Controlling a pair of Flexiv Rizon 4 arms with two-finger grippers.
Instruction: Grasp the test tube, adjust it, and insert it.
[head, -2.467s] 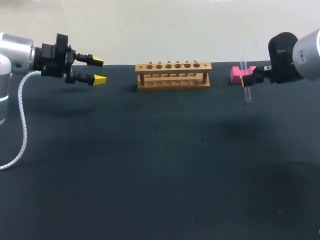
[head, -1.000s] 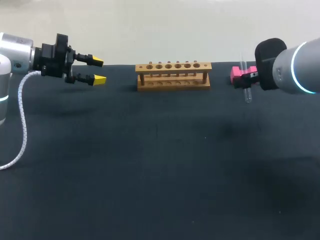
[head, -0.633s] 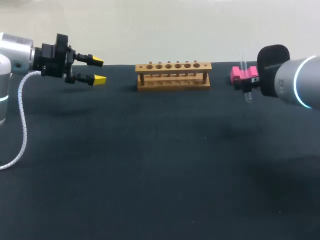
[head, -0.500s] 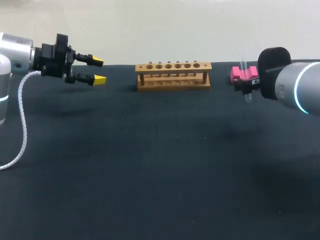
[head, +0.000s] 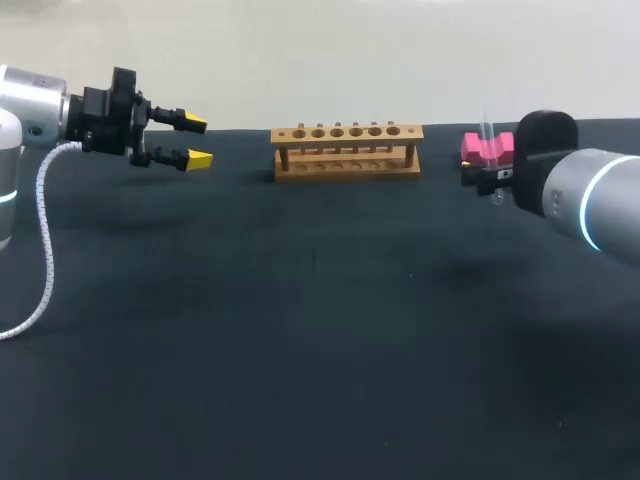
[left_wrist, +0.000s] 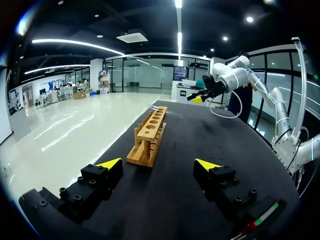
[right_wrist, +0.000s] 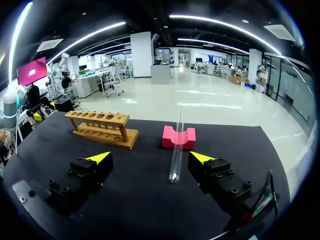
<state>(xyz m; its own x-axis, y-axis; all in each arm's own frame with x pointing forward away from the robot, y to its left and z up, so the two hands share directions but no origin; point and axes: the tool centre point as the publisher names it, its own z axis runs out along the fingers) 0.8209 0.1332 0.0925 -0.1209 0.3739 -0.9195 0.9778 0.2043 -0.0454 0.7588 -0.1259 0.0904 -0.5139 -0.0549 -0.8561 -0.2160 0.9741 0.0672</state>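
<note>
- Our desk (head: 320, 350) is dark. We place everything by the wooden rack (head: 347, 167) at its far side.
- Right of the rack, our right arm (head: 585, 195) is low over the desk.
- Our right end effector (right_wrist: 150, 157) is released. Its yellow-tipped fingers (right_wrist: 201, 157) stand wide apart and neither touches the tube.
- The tube (right_wrist: 175, 150) is just ahead of that end effector, in line with the gap and nearer one finger than the other.
- The tube is clear and lies tilted, with its low end toward the end effector and its high end past the block.
- It rests in the groove of a pink block (right_wrist: 187, 141), which sits on the desk right of the rack and well apart from it.
- The rack stands upright with its long side toward us and has six holes along its top board.
- Left of the rack and well apart from it, our left end effector (head: 197, 141) hangs above the desk. It is also released, with its fingers spread and pointing toward the rack's end.
</note>
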